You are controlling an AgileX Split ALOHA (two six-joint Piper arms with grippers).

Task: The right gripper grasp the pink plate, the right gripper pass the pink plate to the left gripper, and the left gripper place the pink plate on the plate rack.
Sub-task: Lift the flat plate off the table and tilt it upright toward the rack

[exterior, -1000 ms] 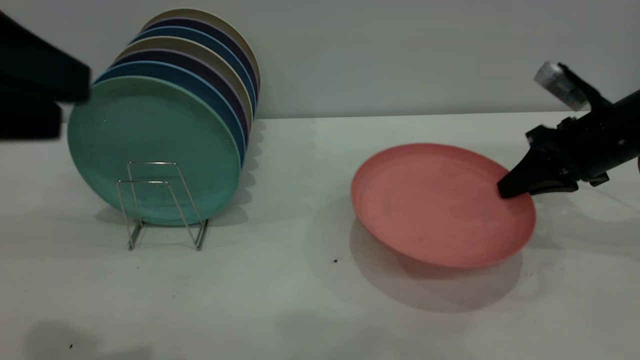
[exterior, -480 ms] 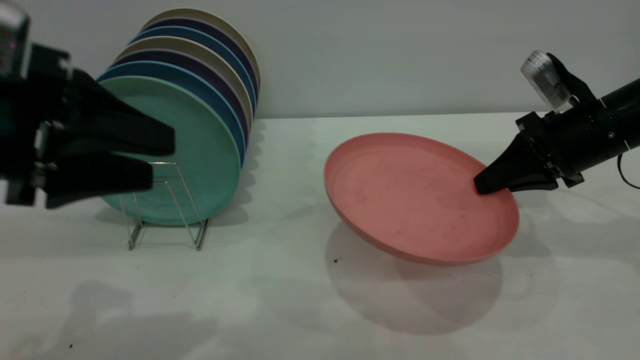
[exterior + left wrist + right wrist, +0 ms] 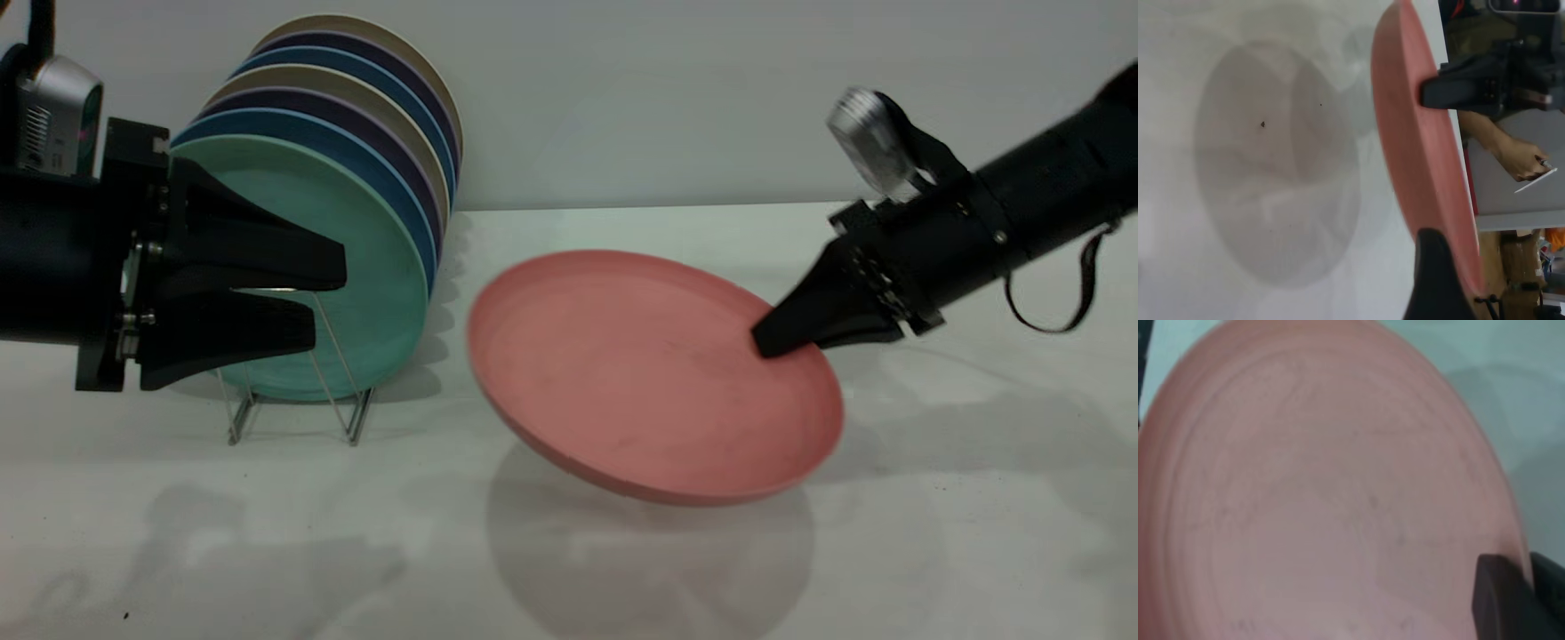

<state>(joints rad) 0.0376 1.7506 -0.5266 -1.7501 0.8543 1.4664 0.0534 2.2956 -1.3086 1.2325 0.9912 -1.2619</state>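
The black right gripper [image 3: 772, 342] pinches the right rim of the round salmon-pink plastic plate [image 3: 640, 373], one finger on top. The plate hangs tilted above the white table [image 3: 933, 533], touching nothing else. The black left gripper [image 3: 324, 293] waits with fingers apart, in front of the green plate [image 3: 382, 293] on the thin silver wire plate rack [image 3: 293, 373]. Bare table lies between them.

The right pincer [image 3: 775, 342] has carried the pink plate [image 3: 640, 373] leftward, while the left pincer [image 3: 324, 298] has advanced toward it.
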